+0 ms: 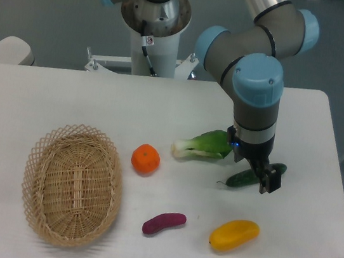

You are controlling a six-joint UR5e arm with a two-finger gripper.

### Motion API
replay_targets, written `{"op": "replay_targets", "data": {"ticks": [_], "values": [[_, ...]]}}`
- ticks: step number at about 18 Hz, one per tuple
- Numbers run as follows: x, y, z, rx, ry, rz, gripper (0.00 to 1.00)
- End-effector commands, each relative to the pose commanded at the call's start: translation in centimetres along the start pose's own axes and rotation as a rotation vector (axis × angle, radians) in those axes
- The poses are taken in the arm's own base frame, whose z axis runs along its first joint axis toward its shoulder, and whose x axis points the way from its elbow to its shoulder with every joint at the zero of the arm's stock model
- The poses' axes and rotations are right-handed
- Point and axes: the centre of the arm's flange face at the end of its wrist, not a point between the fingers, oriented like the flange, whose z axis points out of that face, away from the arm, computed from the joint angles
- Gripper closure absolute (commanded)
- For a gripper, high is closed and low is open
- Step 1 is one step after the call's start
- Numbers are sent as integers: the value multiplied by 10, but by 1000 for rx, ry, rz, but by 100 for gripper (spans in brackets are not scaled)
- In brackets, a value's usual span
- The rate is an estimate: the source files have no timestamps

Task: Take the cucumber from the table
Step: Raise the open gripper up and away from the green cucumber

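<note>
Lying on the white tabletop (161, 111) just right of the bok choy (203, 144): the dark green cucumber (242, 177), directly under the end effector (262, 174), fingers wide open and well above it. Also around the bok choy: orange (145, 158) to the left, wicker basket (72, 184) farther left, purple sweet potato (164, 223) and yellow mango (234, 234) in front, grey floor beyond.
</note>
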Motion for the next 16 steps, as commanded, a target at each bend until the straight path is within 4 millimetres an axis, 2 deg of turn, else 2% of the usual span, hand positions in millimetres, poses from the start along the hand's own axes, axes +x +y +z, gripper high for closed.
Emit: {"op": "replay_targets", "data": {"ticks": [9, 12, 14, 16], "values": [[-4, 6, 5, 11, -6, -11, 0], [-5, 15, 6, 9, -6, -23, 0], [-8, 23, 8, 4, -7, -26, 0], [-11, 29, 21, -8, 13, 31, 0]]}}
